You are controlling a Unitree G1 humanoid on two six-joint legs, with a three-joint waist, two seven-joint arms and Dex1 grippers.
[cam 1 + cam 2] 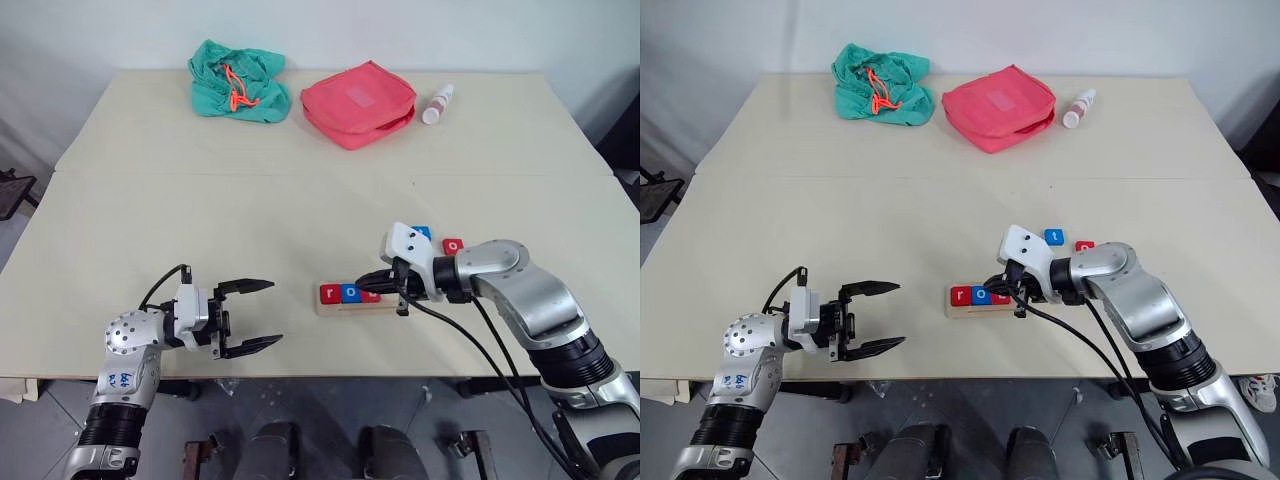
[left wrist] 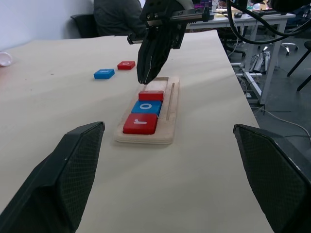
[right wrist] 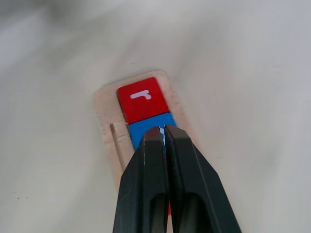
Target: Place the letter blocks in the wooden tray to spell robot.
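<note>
Three in the tray: I count a red r tile [image 2: 141,123], a blue o tile [image 2: 146,107] and a third red tile [image 2: 151,95] lying in a row in the wooden tray [image 2: 171,114], filling it from its left end.
Tray position: near the front edge of the table [image 1: 300,200], just left of my right arm.
Loose tiles: one blue tile [image 2: 104,73] and one red tile [image 2: 126,64] lie side by side on the table beyond the tray, apart from it.
Right gripper [image 2: 145,77]: I see its fingers pressed together with nothing between them, the tips poised over the third tile; I cannot tell if they touch it.
Left gripper [image 1: 250,315]: spread wide and empty, level, well left of the tray.
Far edge: green cloth bag [image 1: 238,82], red pouch [image 1: 358,102], small white bottle [image 1: 438,103].
</note>
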